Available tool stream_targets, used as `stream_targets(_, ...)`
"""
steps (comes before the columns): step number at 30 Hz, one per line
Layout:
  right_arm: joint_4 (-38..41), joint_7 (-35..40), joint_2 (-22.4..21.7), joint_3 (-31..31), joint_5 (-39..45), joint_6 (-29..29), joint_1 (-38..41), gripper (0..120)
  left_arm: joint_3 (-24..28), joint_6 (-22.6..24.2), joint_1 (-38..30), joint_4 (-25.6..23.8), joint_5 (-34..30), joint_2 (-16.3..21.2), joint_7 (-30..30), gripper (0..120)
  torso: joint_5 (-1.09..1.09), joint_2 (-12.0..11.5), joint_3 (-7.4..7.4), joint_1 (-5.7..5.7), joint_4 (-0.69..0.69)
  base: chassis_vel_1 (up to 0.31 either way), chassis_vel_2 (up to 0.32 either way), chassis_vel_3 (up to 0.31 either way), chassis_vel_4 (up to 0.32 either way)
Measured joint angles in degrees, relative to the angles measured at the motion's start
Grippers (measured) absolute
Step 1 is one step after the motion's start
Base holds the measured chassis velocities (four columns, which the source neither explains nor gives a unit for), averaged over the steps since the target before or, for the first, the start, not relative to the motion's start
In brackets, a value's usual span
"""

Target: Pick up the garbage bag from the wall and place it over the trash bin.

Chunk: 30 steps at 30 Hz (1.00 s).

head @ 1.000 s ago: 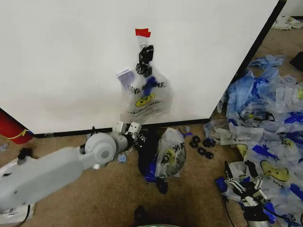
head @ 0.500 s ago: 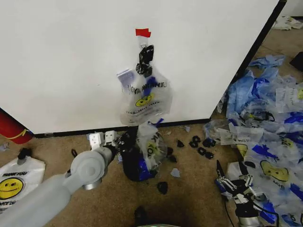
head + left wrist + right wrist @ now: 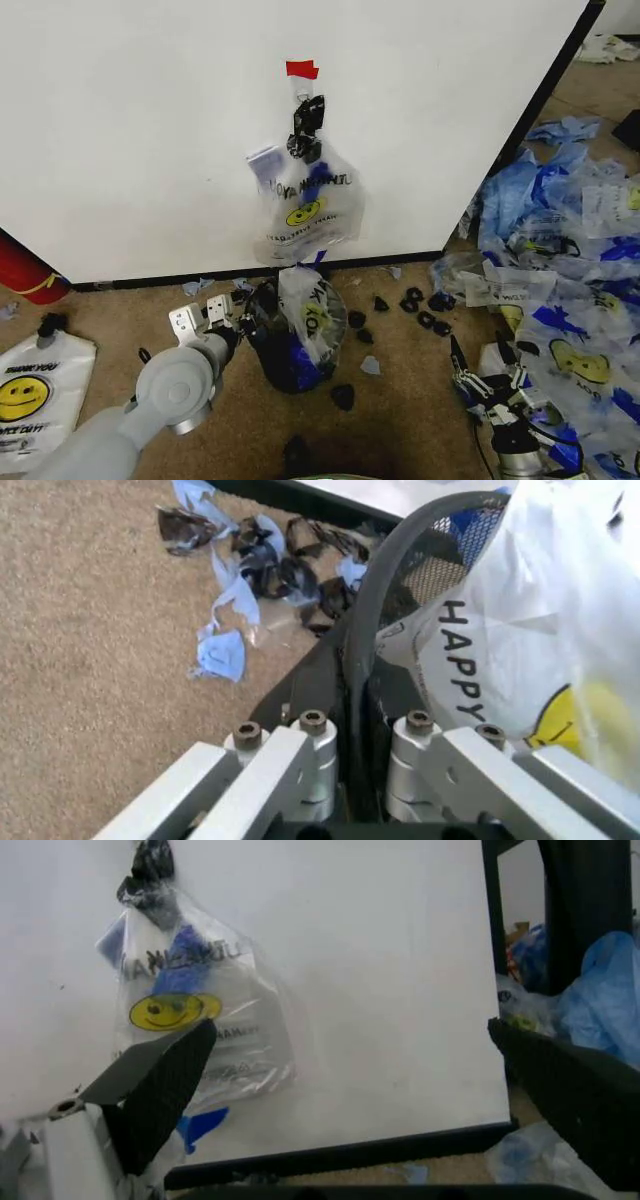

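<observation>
Head view: the garbage bag point(image 3: 306, 205) hangs on the wall point(image 3: 130, 130), straight above the trash bin point(image 3: 280, 345). The left gripper point(image 3: 212, 318) is clamped on the bin's rim (already bag-draped). The right gripper point(image 3: 482, 378), fingers spread, sits low and well off to the right.

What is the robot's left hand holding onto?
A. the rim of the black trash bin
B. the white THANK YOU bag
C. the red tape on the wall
A: the left hand has its fingers clamped on the mesh rim of the trash bin, which already has a smiley bag over it.
</observation>
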Motion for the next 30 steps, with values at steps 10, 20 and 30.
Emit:
stream_targets(10, 0.6, -0.5, 0.3, 0.6, 0.5, 0.3, -0.9, 100, 0.8, -2.2, 3.4, 1.4, 3.8, -2.2, 2.5, 13, 0.0, 0.0, 0.01, 0.0, 0.0, 0.0, 0.0, 0.0, 0.0)
stream_targets(20, 1.6, -0.6, 0.2, 0.6, 0.7, 0.1, -1.5, 100, 1.0, -3.4, 4.3, 0.0, 5.5, -4.5, 0.7, 48, -0.01, 0.0, 0.01, 0.0, -0.02, 0.0, 0.0, 0.0, 0.0)
stream_targets(30, 13.0, 6.4, -10.4, -5.0, 12.6, -11.6, -2.4, 100, -2.9, -4.2, 2.8, -5.1, 11.2, 1.4, 1.9, 88, 0.01, 0.0, 0.01, 0.0, -0.02, 0.0, 0.0, 0.0, 0.0)
